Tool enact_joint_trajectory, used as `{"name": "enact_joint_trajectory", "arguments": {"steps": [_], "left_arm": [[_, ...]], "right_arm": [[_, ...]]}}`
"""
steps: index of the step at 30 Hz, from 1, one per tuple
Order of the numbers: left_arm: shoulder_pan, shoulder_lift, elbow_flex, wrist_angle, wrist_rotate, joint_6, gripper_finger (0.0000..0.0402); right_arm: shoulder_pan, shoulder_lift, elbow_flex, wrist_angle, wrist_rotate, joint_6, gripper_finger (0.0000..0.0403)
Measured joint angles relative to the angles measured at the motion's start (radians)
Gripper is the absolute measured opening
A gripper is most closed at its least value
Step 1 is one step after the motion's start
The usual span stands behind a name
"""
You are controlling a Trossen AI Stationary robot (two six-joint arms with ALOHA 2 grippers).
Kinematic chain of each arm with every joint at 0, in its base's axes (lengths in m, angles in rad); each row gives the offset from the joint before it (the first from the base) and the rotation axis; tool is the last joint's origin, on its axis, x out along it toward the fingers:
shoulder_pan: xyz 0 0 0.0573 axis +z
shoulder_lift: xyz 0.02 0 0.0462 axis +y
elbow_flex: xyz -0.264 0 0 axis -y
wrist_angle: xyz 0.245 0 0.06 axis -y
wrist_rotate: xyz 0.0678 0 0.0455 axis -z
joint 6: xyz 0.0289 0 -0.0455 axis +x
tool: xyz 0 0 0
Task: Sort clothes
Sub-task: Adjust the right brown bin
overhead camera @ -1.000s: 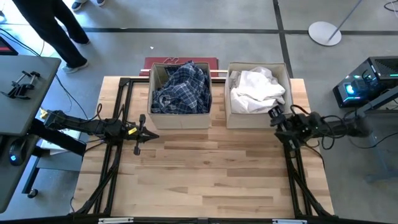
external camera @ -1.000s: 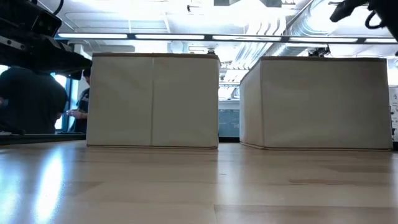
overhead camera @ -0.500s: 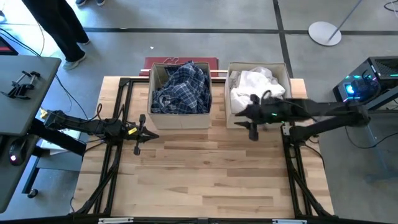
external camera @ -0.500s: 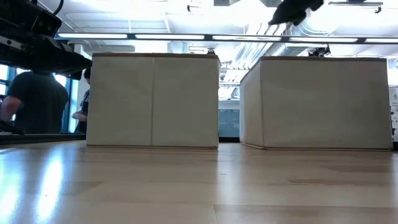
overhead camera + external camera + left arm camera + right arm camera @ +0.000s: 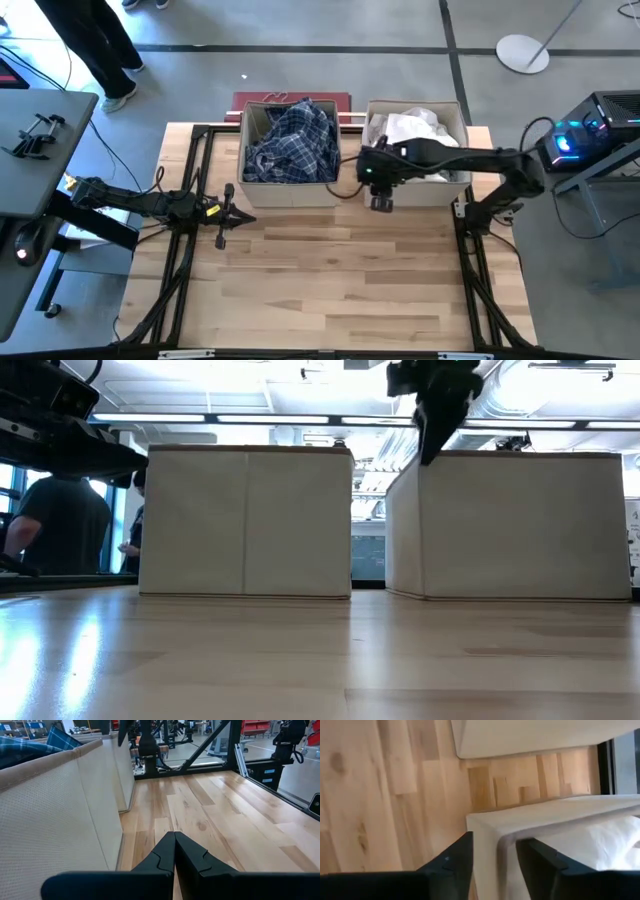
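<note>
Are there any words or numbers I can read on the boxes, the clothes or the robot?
No readable text anywhere.
Left box: plain beige, no label.
Right box: plain beige, no label.
Blue plaid shirt and white shirts: no print to be seen.
Yellow tag near the left pincer: too small to read.
Right pincer: no markings visible.
</note>
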Motion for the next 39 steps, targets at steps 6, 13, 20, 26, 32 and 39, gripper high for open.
{"name": "enact_joint_trajectory", "arguments": {"steps": [6,13,20,26,32,39], "left_arm": [[0.0,0.0,0.0,0.0,0.0,0.0,0.0],[0.0,0.0,0.0,0.0,0.0,0.0,0.0],[0.0,0.0,0.0,0.0,0.0,0.0,0.0],[0.0,0.0,0.0,0.0,0.0,0.0,0.0],[0.0,0.0,0.0,0.0,0.0,0.0,0.0],[0.0,0.0,0.0,0.0,0.0,0.0,0.0]], "right_arm": [[0.0,0.058,0.021,0.042,0.001,-0.057,0.0044],[0.008,0.115,0.025,0.188,-0.08,-0.22,0.0016],[0.048,0.139,0.024,0.236,-0.073,-0.45,0.0004],[0.081,0.137,0.021,0.254,-0.088,-0.679,0.0007],[0.087,0.136,0.02,0.26,-0.013,-0.748,0.0022],[0.069,0.136,0.019,0.28,0.059,-0.763,0.0128]]}}
